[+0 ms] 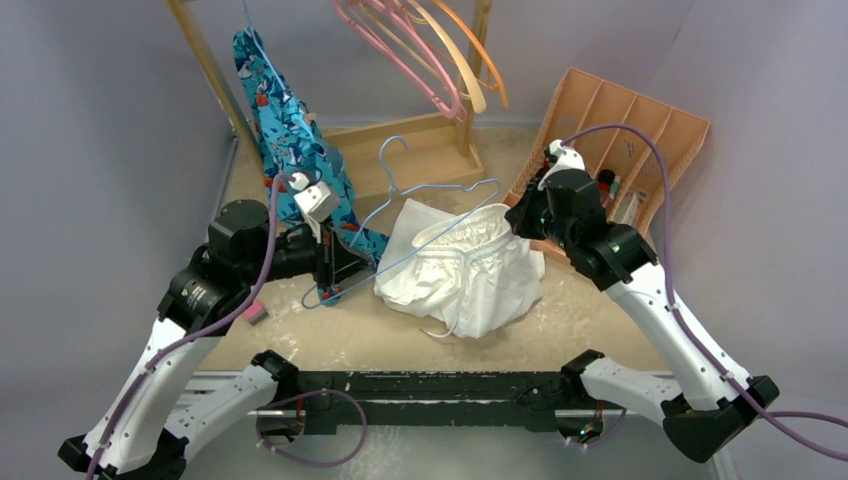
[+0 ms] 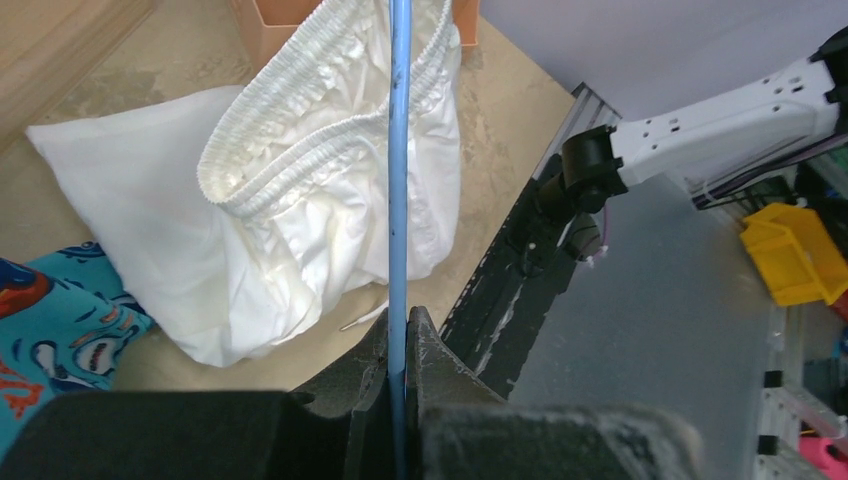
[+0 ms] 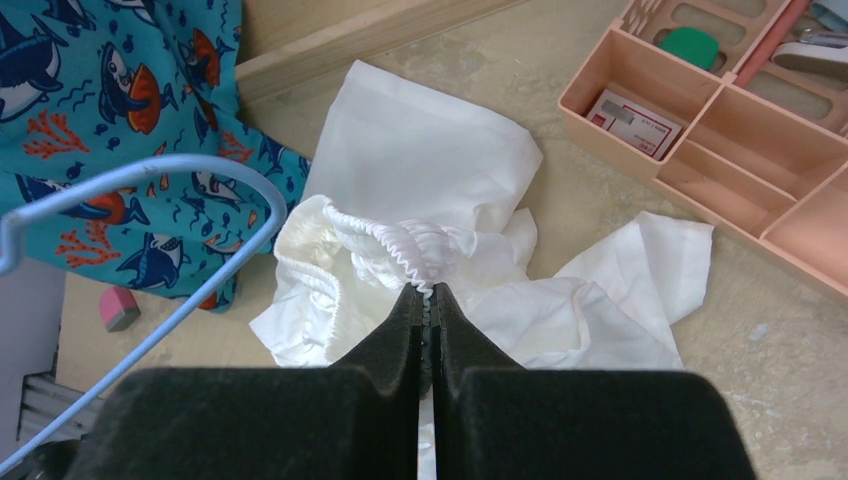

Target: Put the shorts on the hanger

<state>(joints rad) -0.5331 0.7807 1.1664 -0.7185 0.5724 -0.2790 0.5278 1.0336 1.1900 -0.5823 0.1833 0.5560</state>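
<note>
The white shorts [image 1: 470,270] lie crumpled at mid-table, their elastic waistband lifted at the right. My right gripper [image 1: 517,213] is shut on that waistband; the right wrist view shows the gathered edge [image 3: 400,245] pinched between the jaws of the right gripper [image 3: 428,297]. The thin light-blue hanger [image 1: 420,200] lies slanted across the shorts, hook toward the back. My left gripper [image 1: 335,272] is shut on its lower bar. In the left wrist view the bar [image 2: 399,150] runs from the left gripper [image 2: 402,335] up over the open waistband of the shorts [image 2: 300,190].
A blue shark-print garment [image 1: 290,130] hangs from a wooden rack at back left. Pink and tan hangers [image 1: 430,50] hang at the back. A peach compartment tray [image 1: 625,130] stands at the right behind my right gripper. A small pink block [image 1: 256,312] lies by the left arm.
</note>
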